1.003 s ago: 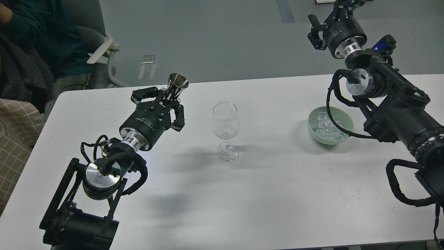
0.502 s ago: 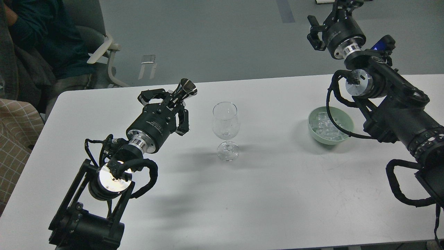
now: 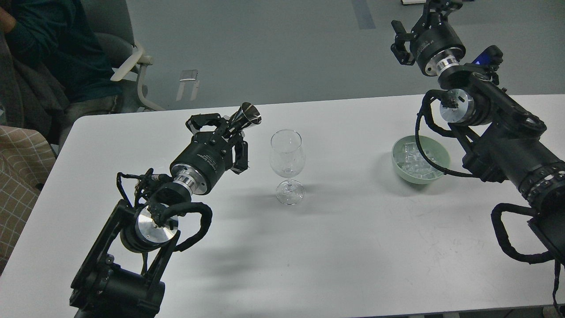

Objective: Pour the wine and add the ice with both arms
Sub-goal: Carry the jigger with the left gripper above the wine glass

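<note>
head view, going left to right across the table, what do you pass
left hand gripping a metal cup tipped toward the glass → wine glass, upright and looking empty → green bowl holding the ice → right arm, its hand raised beyond the table's far edge.

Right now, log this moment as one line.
left gripper: holds metal cup, tilted toward wine glass | right gripper: raised, empty | ice: in green bowl
</note>
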